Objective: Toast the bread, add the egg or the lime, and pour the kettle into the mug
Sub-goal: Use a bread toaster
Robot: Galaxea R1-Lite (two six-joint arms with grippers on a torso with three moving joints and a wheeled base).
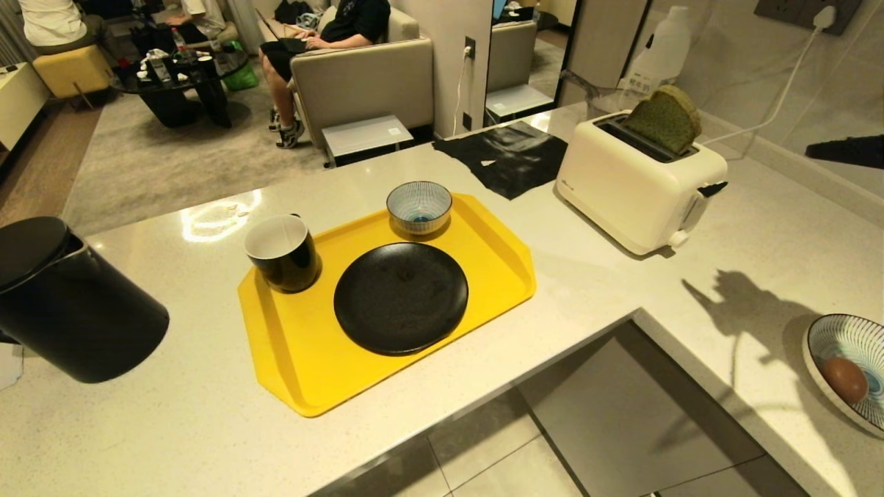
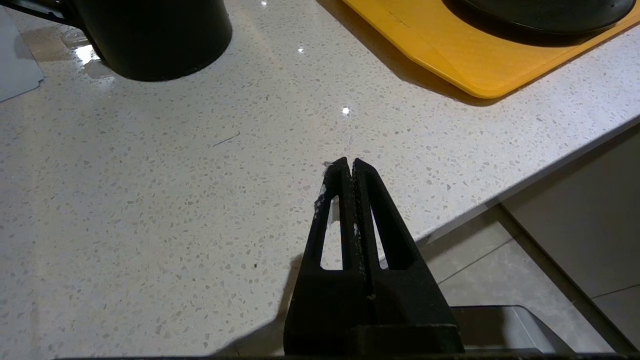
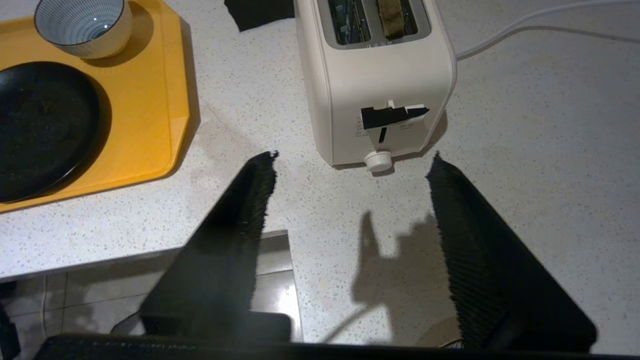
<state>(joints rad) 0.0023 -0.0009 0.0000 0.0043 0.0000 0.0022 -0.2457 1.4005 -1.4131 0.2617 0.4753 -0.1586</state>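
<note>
The green bread (image 1: 664, 119) stands up out of the far slot of the cream toaster (image 1: 635, 186); in the right wrist view the bread (image 3: 391, 17) sits in one slot of the toaster (image 3: 375, 85). My right gripper (image 3: 353, 156) is open and empty above the counter, facing the toaster's lever (image 3: 392, 116). The egg (image 1: 844, 379) lies in a striped bowl (image 1: 822, 331) at far right. The black kettle (image 1: 65, 304) is at far left and the mug (image 1: 283, 252) sits on the tray's corner. My left gripper (image 2: 348, 162) is shut over bare counter near the kettle (image 2: 150, 35). The lime is out of view.
A yellow tray (image 1: 483, 228) carries a black plate (image 1: 400, 297) and a small striped bowl (image 1: 418, 206). A black cloth (image 1: 507, 155) lies behind it. The counter is cut away between tray and egg bowl. People sit on a sofa beyond the counter.
</note>
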